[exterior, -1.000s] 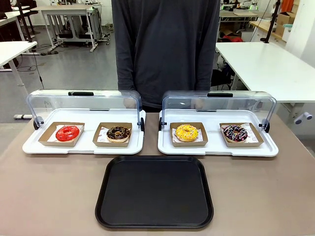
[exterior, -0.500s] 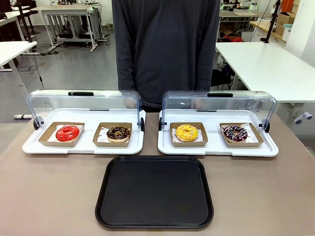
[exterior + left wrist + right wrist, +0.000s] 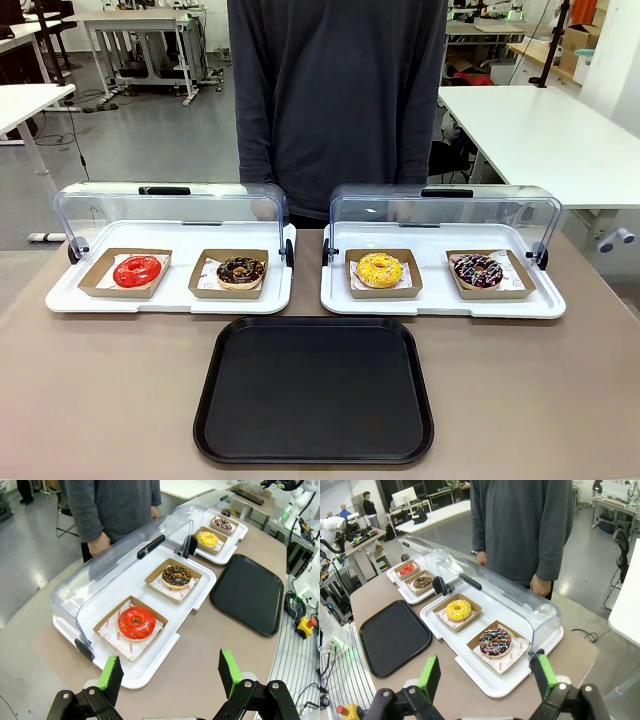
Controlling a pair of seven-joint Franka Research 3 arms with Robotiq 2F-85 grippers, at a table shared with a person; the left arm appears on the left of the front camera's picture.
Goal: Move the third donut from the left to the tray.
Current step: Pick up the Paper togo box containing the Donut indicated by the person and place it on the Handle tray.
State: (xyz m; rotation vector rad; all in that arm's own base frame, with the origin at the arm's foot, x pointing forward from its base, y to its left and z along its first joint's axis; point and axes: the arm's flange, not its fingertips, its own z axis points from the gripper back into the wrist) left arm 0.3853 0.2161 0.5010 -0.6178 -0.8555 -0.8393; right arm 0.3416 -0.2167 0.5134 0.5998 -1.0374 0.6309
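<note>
You have four donuts, two in each of two white lidded trays (image 3: pixel 170 300), yellow donut (image 3: pixel 379 269) third from left, one black tray (image 3: pixel 313 390) on the table (image 3: pixel 100 400), left tool (image 3: pixel 170 669) and right tool (image 3: pixel 486 675) both spread

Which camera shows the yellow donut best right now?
The right wrist view: it looks down on the yellow donut, showing the whole ring and its cardboard holder. The front view shows it whole too, at a flatter angle. The left wrist view shows it small and far off.
</note>
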